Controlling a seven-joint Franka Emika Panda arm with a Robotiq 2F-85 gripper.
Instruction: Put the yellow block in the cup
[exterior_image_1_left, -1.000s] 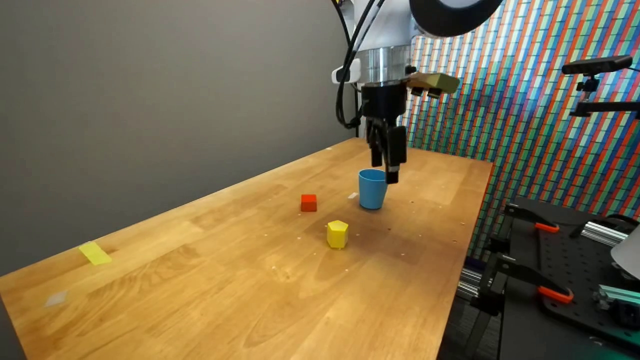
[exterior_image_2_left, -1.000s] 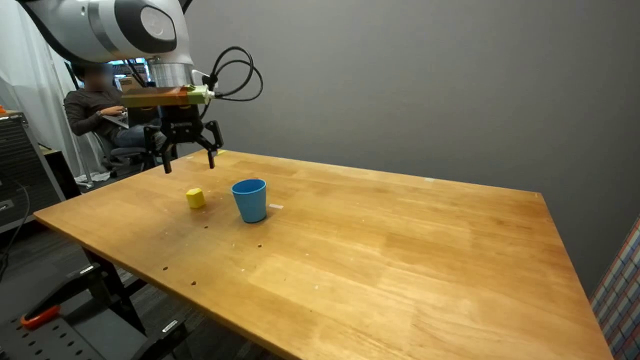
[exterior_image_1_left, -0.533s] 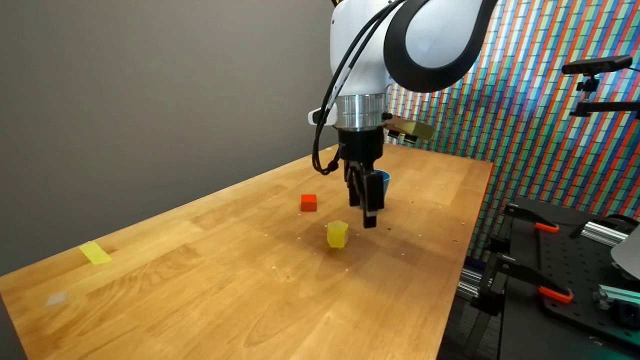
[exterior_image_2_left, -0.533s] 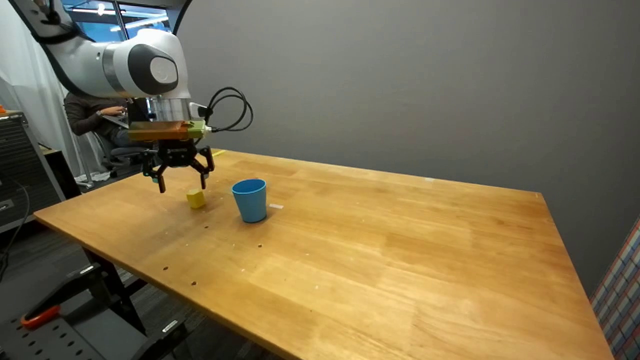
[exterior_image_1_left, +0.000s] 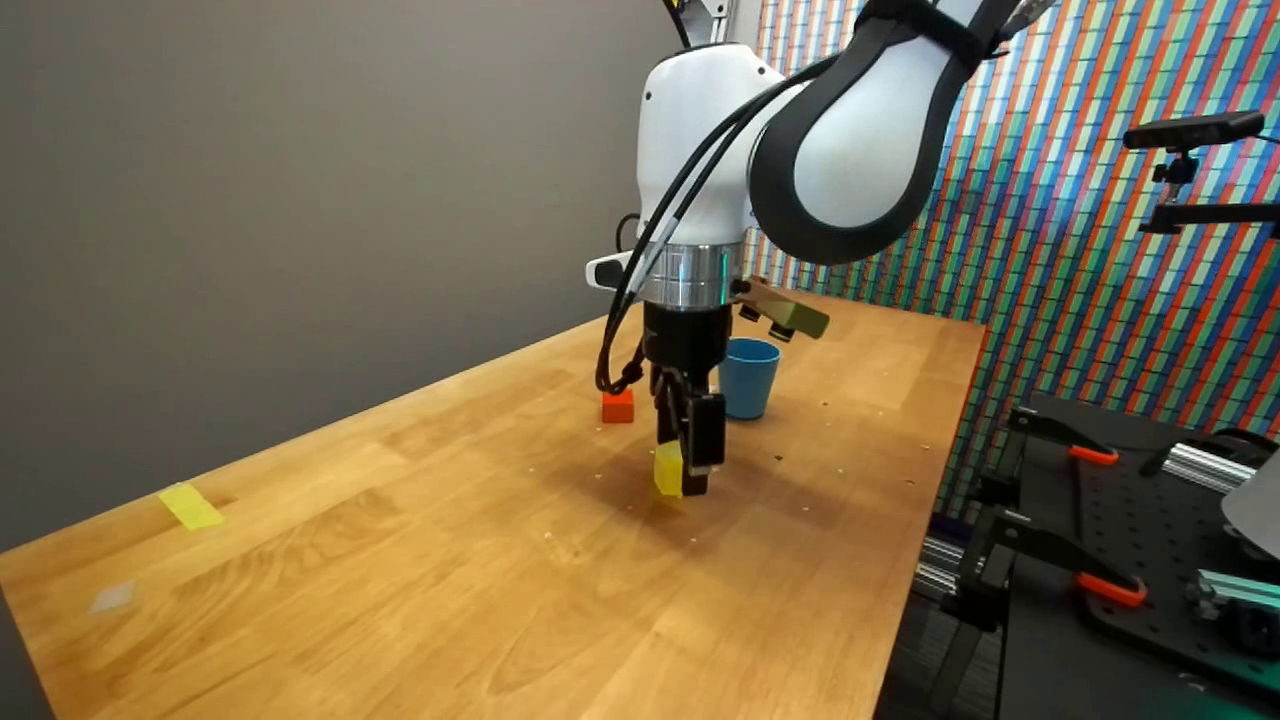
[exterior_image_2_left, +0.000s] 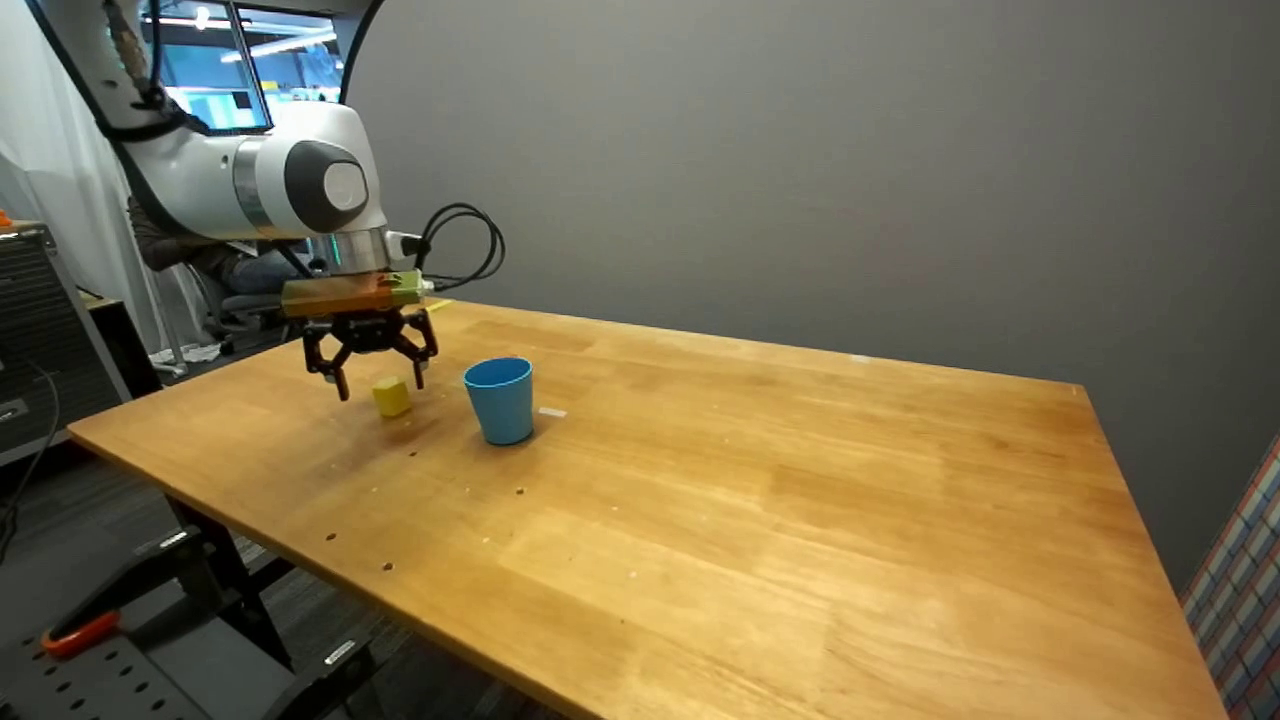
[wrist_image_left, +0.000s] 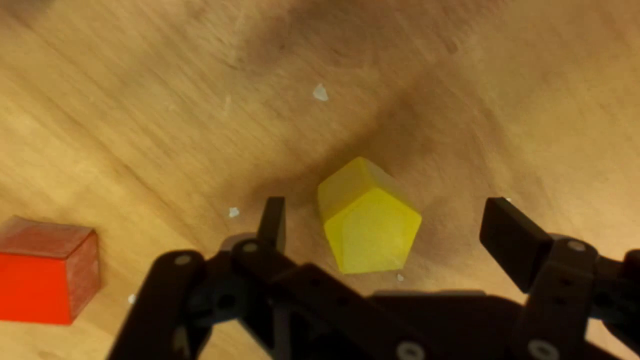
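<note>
Gripper (wrist_image_left: 387, 225): fingers wide apart, nothing held.
Block (wrist_image_left: 376, 227): on tbl (exterior_image_2_left: 760, 510), betw. fingertips in wrist view, gap ea. side.
Cup (exterior_image_2_left: 502, 408): upright, nr block.
Pick step: prob. pre-grasp align.
Next move: likely sm. drop if req'd, then squeeze block.

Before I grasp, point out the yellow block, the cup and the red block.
Yellow block (wrist_image_left: 373, 226), wrist view: pentagonal top face.
Cup (exterior_image_2_left: 502, 411), in an exterior view: outer wall.
Red block (wrist_image_left: 40, 281), wrist view: bright top face.
</note>
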